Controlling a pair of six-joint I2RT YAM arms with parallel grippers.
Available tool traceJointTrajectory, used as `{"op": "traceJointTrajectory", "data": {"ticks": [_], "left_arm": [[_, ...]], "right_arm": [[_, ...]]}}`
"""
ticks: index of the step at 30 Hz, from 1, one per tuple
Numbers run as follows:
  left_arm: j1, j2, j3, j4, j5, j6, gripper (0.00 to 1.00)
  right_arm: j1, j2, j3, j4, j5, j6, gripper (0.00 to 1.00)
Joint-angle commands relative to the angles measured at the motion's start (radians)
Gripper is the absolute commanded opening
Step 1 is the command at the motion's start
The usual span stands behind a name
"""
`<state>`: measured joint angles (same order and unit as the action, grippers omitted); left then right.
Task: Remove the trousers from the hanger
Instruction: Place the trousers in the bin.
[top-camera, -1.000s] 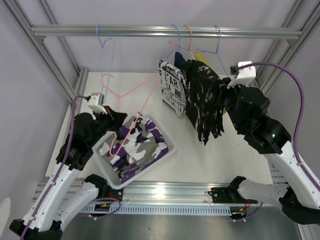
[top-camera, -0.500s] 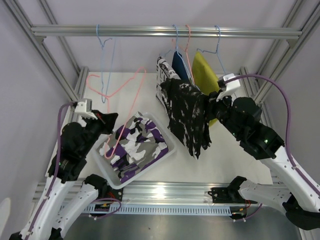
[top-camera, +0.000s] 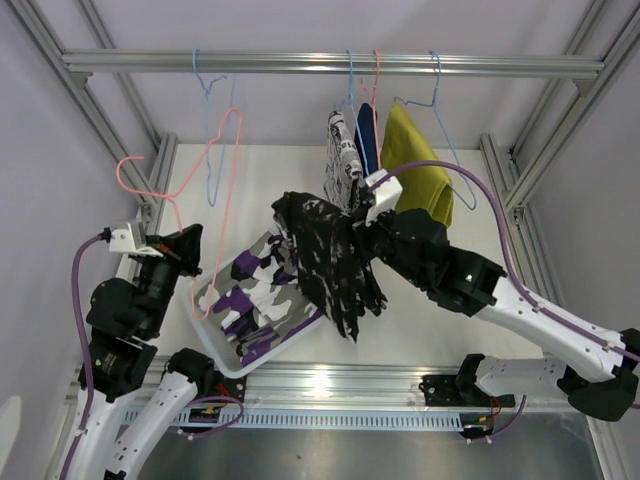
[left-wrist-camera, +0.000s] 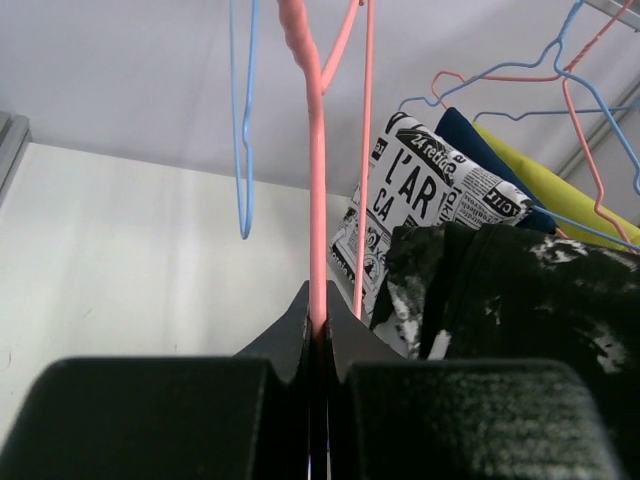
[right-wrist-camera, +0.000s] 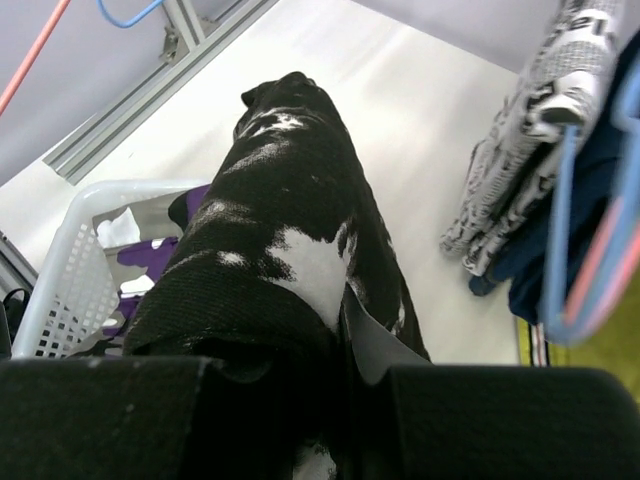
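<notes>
Our left fingers (left-wrist-camera: 316, 335) press together on the wire of a bare pink hanger (left-wrist-camera: 316, 200), held clear of the rail (top-camera: 300, 63). Our right fingers (right-wrist-camera: 300, 400) pinch the splotched trousers (top-camera: 325, 265), which dangle over the basket's (top-camera: 215, 345) right rim, above the camouflage pair (top-camera: 260, 300) lying inside. The print pair (top-camera: 342, 165), navy pair (top-camera: 366, 140) and yellow pair (top-camera: 415, 165) hang from the rail.
</notes>
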<state>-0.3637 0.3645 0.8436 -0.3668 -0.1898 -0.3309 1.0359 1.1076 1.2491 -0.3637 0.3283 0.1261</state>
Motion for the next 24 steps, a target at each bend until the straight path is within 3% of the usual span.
{"op": "traceJointTrajectory", "data": {"ticks": [1,11,18,24], "left_arm": [[0.009,-0.007,0.000,0.039,-0.034,0.029,0.00],[0.009,-0.016,-0.005,0.037,-0.050,0.036,0.00],[0.009,-0.004,0.000,0.032,-0.037,0.033,0.00],[0.009,-0.002,-0.003,0.032,-0.036,0.032,0.00]], "right_arm": [[0.027,0.027,0.050,0.209,0.046,-0.005,0.00],[0.064,0.135,0.101,0.233,0.083,-0.029,0.00],[0.047,0.089,0.133,0.163,0.135,-0.072,0.00],[-0.062,0.009,0.112,0.108,0.086,-0.054,0.00]]}}
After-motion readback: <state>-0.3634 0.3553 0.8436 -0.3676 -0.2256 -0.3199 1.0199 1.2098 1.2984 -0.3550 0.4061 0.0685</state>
